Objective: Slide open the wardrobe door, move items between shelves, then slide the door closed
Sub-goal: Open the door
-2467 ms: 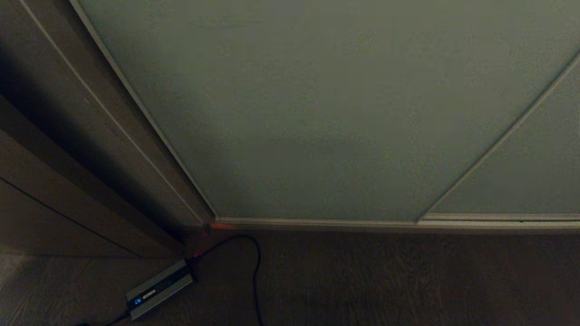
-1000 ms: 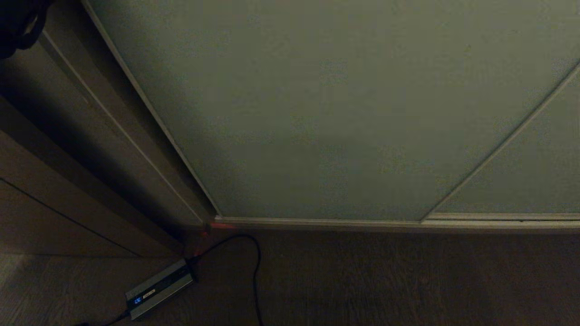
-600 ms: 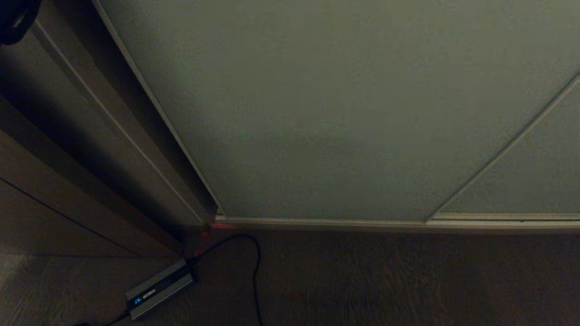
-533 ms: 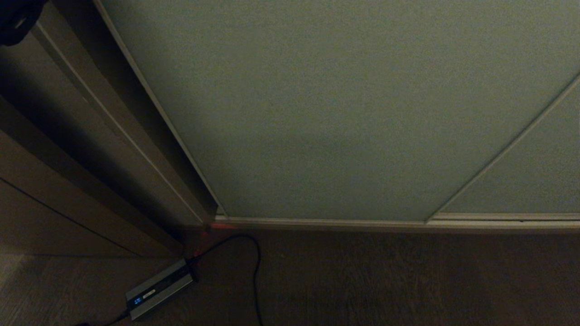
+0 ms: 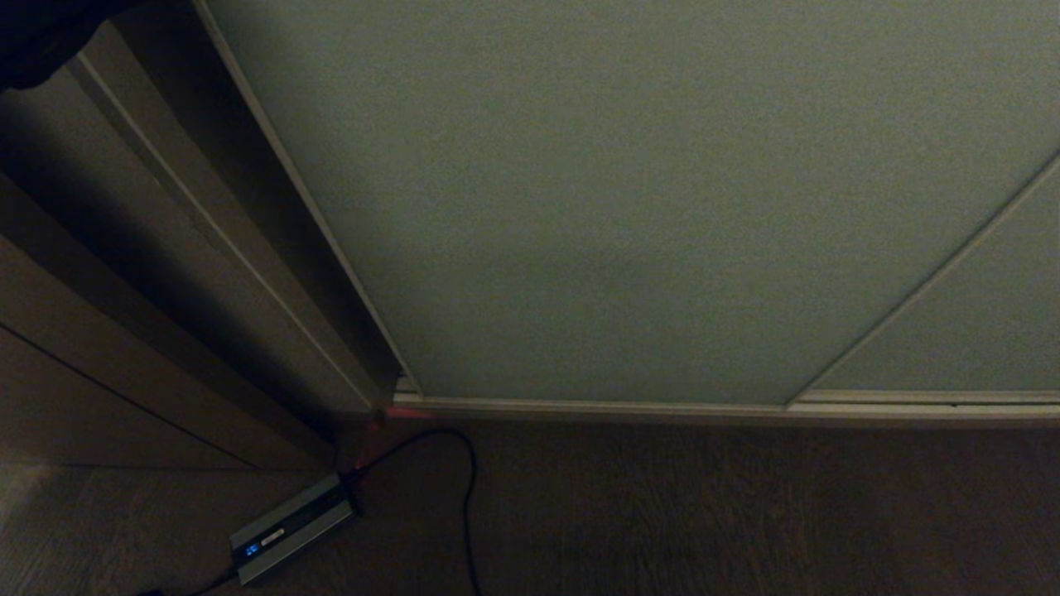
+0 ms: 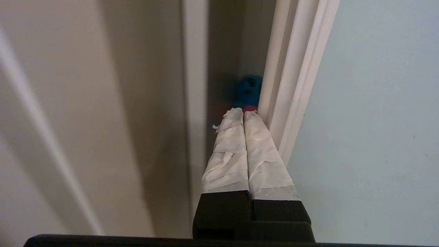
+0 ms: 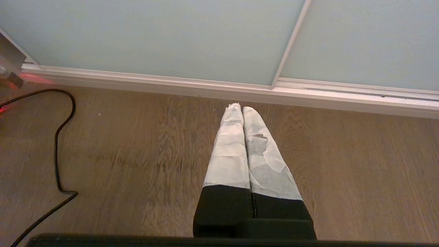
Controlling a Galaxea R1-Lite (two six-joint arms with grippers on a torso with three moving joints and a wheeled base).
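The sliding wardrobe door [image 5: 621, 207] is a big pale grey-green panel with a slim pale frame [image 6: 295, 85]. It stands slightly off the brown side panel, leaving a narrow dark gap. My left gripper [image 6: 243, 112] is shut and empty. Its taped fingertips are in that gap, one side against the door's frame edge. In the head view only a dark bit of the left arm [image 5: 41, 33] shows at the top left. My right gripper [image 7: 241, 109] is shut, parked low over the wood floor before the door. The items and the shelves are hidden, but for a blue-and-red shape in the gap.
A grey power brick [image 5: 290, 528] with a black cable [image 5: 468, 497] lies on the floor near the door's left corner. The pale floor track [image 5: 596, 407] runs along the door's foot. A second door panel [image 5: 977, 331] overlaps at the right. A blue-and-red shape [image 6: 247, 91] shows deep in the gap.
The door's left edge has slid to the right, widening the dark gap beside the brown panel. The left arm's dark shape has come further into the top left corner.
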